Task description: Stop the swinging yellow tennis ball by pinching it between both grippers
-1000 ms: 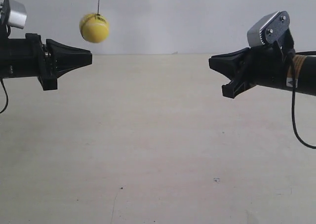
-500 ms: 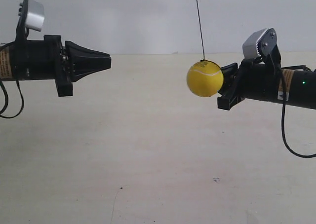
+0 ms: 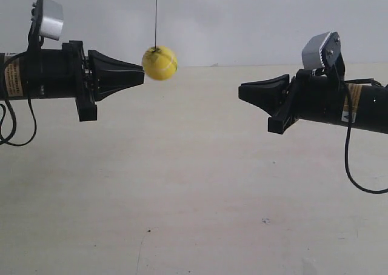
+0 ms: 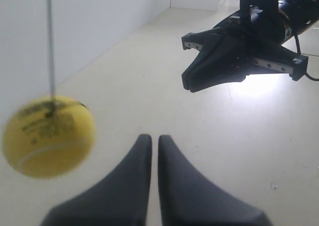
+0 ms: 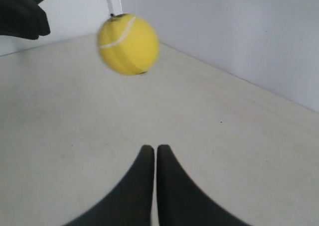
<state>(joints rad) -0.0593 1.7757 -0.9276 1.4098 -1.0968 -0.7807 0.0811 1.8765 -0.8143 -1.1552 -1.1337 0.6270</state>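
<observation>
The yellow tennis ball (image 3: 160, 63) hangs on a thin dark string (image 3: 156, 14) just off the tip of my left gripper (image 3: 143, 75), slightly above it; whether they touch I cannot tell. In the left wrist view the ball (image 4: 48, 136) is blurred and sits beside the shut gripper (image 4: 150, 137), not between its fingers. My right gripper (image 3: 240, 92) points at the ball from well away, a wide gap between them. Seen from the right wrist, the ball (image 5: 128, 44) floats ahead of the shut gripper (image 5: 151, 147). Neither gripper holds anything.
A pale beige tabletop (image 3: 194, 184) lies below both arms, and a plain white wall (image 3: 242, 20) stands behind. Black cables (image 3: 354, 166) droop from each arm. The right gripper head (image 4: 234, 54) also shows in the left wrist view.
The ball has swung from the right gripper's tip across to the left gripper's tip. The left arm has shifted slightly toward the middle. The right arm has barely moved.
</observation>
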